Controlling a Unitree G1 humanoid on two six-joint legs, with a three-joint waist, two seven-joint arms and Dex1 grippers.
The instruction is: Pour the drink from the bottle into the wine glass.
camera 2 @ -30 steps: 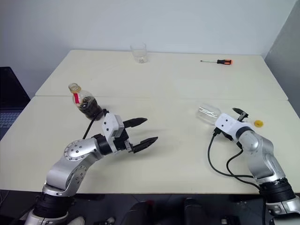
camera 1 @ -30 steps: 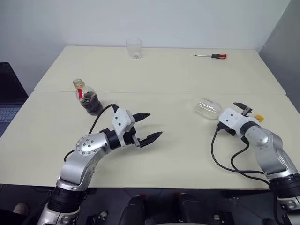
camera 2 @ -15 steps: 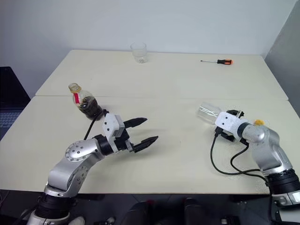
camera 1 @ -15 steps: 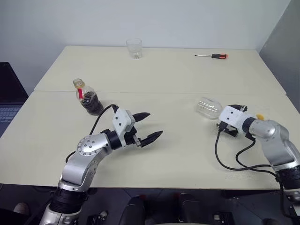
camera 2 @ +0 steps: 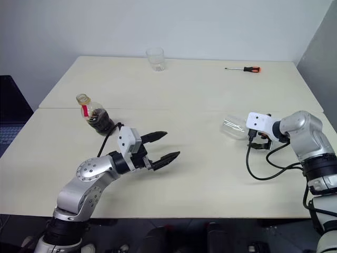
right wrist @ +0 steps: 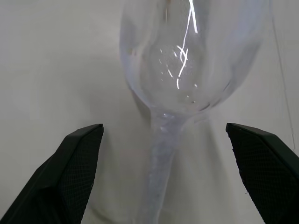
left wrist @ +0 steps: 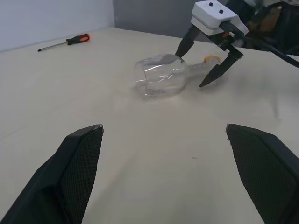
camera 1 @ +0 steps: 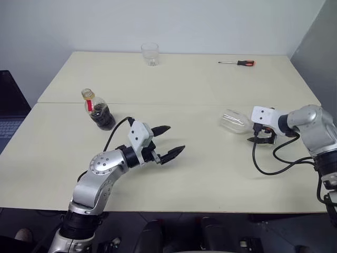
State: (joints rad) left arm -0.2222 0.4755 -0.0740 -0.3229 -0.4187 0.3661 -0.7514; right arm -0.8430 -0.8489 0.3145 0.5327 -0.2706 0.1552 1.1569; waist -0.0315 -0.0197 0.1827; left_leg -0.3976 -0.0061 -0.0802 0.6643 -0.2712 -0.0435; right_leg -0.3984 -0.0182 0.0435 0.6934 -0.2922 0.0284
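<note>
Lying sideways, wine glass [left wrist: 161, 78] stem betw. open right jaws.

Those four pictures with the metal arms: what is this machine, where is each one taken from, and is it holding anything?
It is a two-armed robot. Two pictures come from cameras in its head, looking down over a pale table. The other two come from a camera on each wrist.

On the table stand a small bottle of dark drink, a short clear tumbler and a screwdriver. A wine glass lies on its side.

The left hand is open and holds nothing. The right hand is open too, its two fingers either side of the glass's stem, not gripping it.
</note>
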